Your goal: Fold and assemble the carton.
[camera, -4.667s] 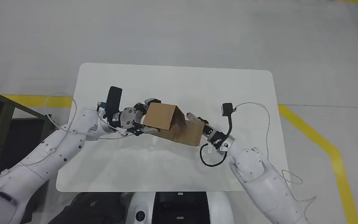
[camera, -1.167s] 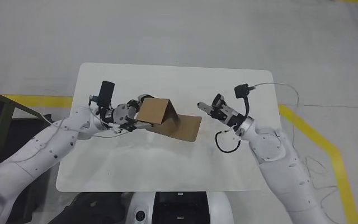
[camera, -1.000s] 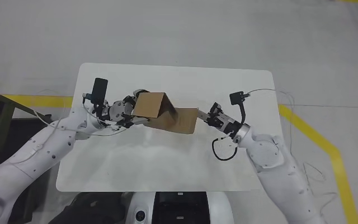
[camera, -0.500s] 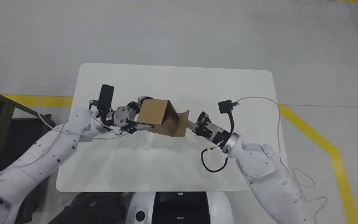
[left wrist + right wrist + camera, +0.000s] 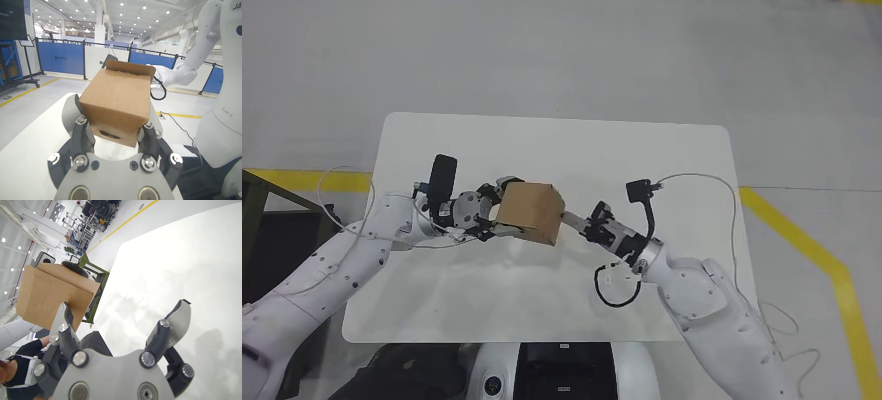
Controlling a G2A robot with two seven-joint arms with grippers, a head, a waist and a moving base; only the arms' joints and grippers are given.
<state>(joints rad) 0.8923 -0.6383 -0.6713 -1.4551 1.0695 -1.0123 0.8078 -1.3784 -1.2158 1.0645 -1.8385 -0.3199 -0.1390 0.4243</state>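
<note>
1. From the top view, the carton [image 5: 529, 212] is over the white table [image 5: 662, 160], slightly toward 9 o'clock from the table's centre. The left gripper [image 5: 494, 214] is at its 9 o'clock and the right gripper [image 5: 585, 222] at its 3 o'clock.
2. The left wrist view adds the grip: the left gripper's fingers [image 5: 80, 121] pinch the carton's near end from both sides.
3. The right wrist view shows the right gripper's fingers spread wide. One fingertip [image 5: 65, 311] touches the carton's end face, and the other is free above the table.
4. The carton is plain brown and squared into a box. A round-cornered flap [image 5: 130, 67] stands up at its far end, and a dark gap [image 5: 109, 134] marks its near face.
</note>
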